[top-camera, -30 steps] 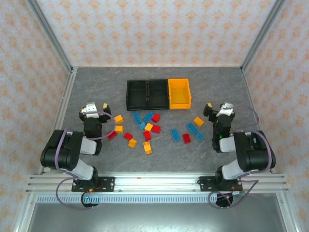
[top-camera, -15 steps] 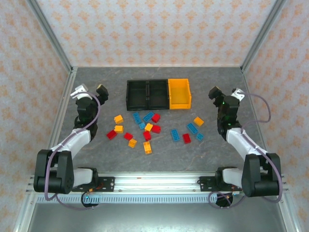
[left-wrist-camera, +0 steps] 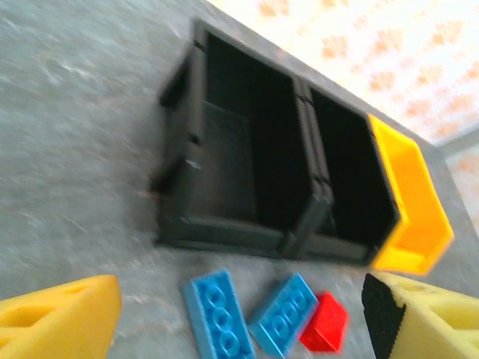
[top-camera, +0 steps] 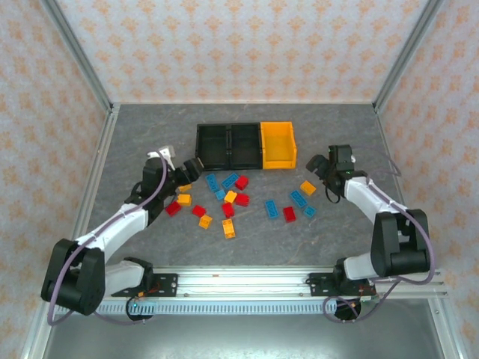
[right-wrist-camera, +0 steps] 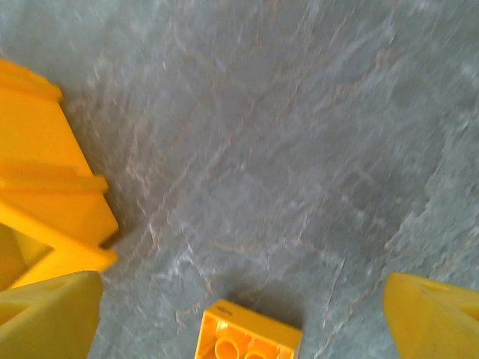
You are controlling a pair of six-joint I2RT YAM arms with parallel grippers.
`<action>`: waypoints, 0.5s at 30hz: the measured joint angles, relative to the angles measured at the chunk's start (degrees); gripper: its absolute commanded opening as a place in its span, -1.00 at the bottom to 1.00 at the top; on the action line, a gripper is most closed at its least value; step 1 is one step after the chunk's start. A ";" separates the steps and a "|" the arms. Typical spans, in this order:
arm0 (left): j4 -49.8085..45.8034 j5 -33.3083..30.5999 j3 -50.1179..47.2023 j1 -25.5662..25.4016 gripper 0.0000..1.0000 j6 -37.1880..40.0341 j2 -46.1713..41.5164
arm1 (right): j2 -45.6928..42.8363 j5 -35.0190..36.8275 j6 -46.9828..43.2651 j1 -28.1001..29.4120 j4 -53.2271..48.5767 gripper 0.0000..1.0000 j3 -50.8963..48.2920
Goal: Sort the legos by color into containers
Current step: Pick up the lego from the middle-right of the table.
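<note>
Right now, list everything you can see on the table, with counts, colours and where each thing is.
black bins: two, black, joined at the far middle, nothing visible inside
orange-yellow bin: one, orange-yellow, joined to their right end
red legos: about six, red, loose in front of the bins
blue legos: about six, blue, mixed among them
orange-yellow legos: about six, orange-yellow, same scatter
table: one, grey, under everything
left end effector: one, open, at the scatter's left edge
right end effector: one, open, right of the orange-yellow bin
</note>
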 measured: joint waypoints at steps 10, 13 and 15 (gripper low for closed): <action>-4.66 -1.55 -9.49 -6.64 0.70 -1.88 -10.69 | 7.17 -1.16 3.45 3.48 -4.00 0.83 1.66; -4.83 -1.60 -11.13 -6.64 0.70 -2.99 -11.39 | 8.55 -1.22 3.87 4.46 -4.50 0.79 1.79; -4.83 -1.57 -12.02 -6.64 0.70 -3.65 -11.32 | 9.73 -0.98 4.11 5.07 -4.68 0.76 2.23</action>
